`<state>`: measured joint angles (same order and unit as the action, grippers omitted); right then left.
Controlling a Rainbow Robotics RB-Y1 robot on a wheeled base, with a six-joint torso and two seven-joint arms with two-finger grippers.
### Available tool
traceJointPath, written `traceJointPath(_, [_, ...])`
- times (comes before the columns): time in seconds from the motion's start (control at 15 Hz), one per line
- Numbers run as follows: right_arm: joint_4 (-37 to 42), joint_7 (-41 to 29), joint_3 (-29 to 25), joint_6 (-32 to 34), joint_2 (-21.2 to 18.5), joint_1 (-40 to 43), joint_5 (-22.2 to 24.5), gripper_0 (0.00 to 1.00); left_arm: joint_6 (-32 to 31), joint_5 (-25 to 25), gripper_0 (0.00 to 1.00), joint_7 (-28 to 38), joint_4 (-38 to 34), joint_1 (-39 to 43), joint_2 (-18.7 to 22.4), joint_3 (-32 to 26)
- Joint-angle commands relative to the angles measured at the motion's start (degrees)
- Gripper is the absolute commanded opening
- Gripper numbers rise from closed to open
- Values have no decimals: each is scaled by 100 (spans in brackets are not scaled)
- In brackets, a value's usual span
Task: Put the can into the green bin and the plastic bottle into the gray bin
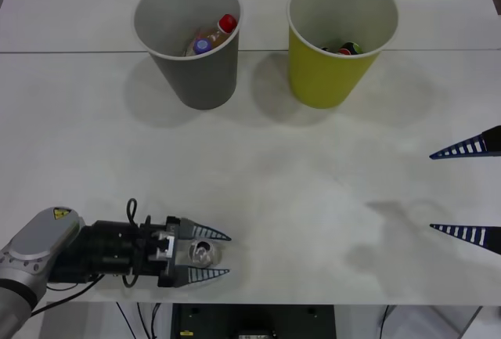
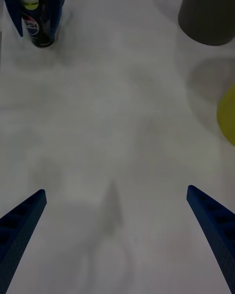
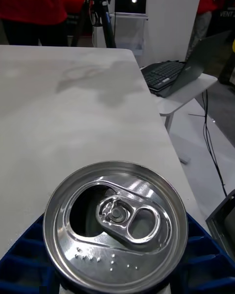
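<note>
The can [image 1: 203,253] stands upright near the table's front edge at the left; it has a shiny silver pull-tab top [image 3: 115,220] and a dark body [image 2: 35,22]. My left gripper [image 1: 223,254] lies low along the table and is closing on the can, its blue fingers [image 3: 19,262] at both sides. The gray bin [image 1: 190,73] stands at the back left with two capped plastic bottles [image 1: 215,34] inside. To its right stands the green bin [image 1: 329,77]. My right gripper [image 1: 432,192] hangs open at the right edge, holding nothing.
Dark cans [image 1: 347,47] lie inside the green bin. The front table edge runs just under the can. Off the table's side, the left wrist view shows a laptop on a small desk [image 3: 178,73] and a tripod [image 3: 95,14].
</note>
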<state>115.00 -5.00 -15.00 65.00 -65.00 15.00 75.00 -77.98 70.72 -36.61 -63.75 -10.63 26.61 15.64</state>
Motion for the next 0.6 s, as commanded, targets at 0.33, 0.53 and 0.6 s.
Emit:
traceJointPath(0.33, [0,0,0,0,0,0,0,100,2,30,0,127,-6,-35,2,-8])
traceJointPath(0.53, [0,0,0,0,0,0,0,100,19,21,0,277,-6,-97,29,-43])
traceJointPath(0.6, [0,0,0,0,0,0,0,100,46,21,0,514,-59,-132,81,-43])
